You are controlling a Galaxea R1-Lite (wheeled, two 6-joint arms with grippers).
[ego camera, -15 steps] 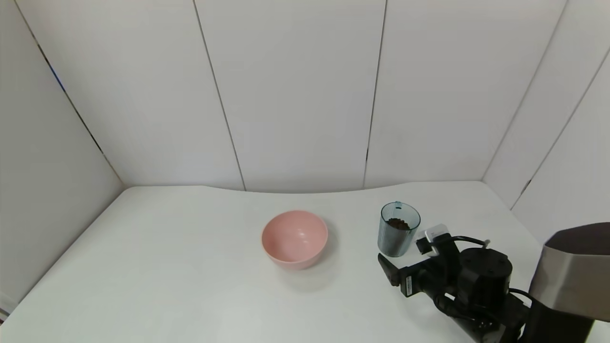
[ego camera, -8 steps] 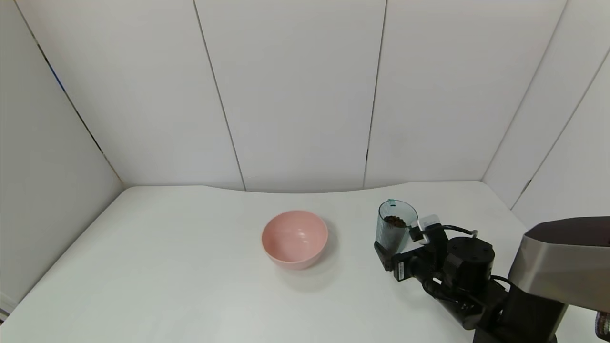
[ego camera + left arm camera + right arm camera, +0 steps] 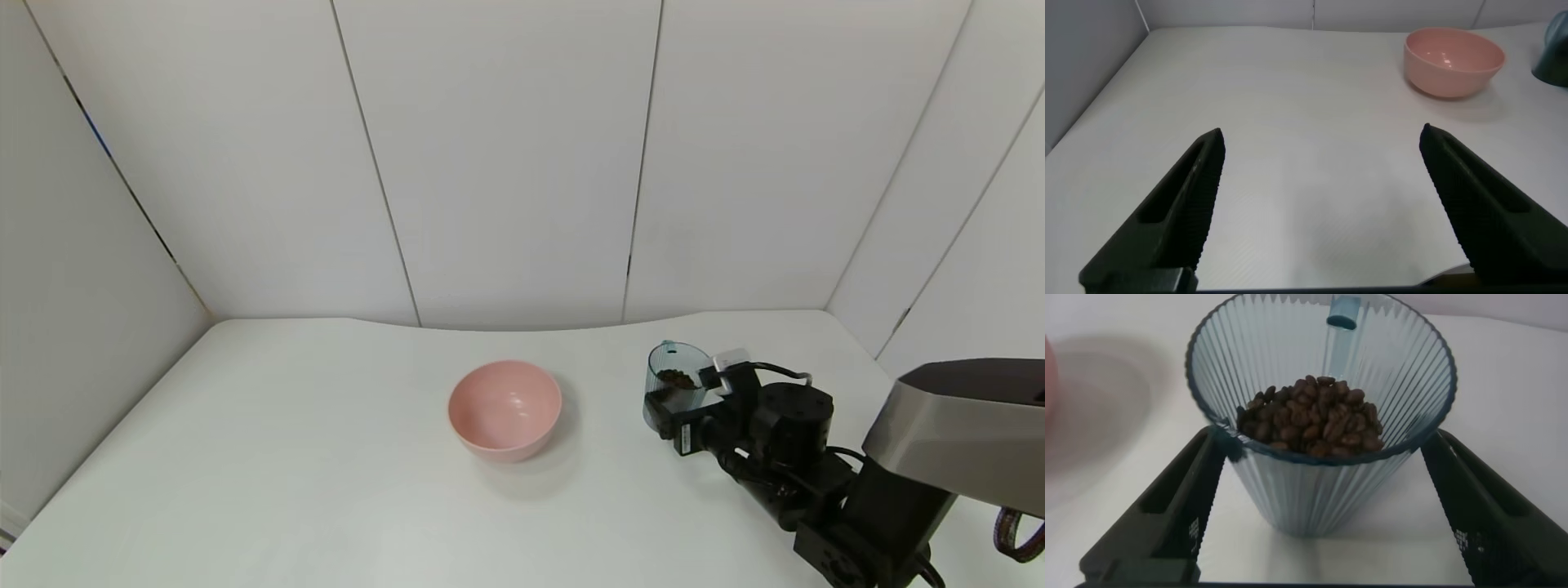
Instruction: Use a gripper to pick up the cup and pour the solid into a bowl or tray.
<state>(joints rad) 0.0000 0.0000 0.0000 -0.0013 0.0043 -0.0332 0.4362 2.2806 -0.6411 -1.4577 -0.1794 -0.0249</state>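
Observation:
The ribbed blue-grey cup (image 3: 671, 392) stands on the table to the right of the pink bowl (image 3: 504, 410). It holds dark brown beans (image 3: 674, 377). My right gripper (image 3: 684, 398) is open, with one jaw on each side of the cup, low on its wall. In the right wrist view the cup (image 3: 1319, 486) and its beans (image 3: 1315, 415) sit between the fingers of the gripper (image 3: 1323, 441), with gaps at the base. My left gripper (image 3: 1321, 135) is open and empty over bare table. The bowl (image 3: 1454, 61) lies far ahead of it.
The white table (image 3: 286, 457) is backed by white wall panels on three sides. My right arm (image 3: 824, 482) reaches in from the front right corner. The cup's edge (image 3: 1555, 57) shows in the left wrist view.
My right gripper has moved forward to the cup; its open jaws now stand on both sides of it. The cup has shifted slightly to the left.

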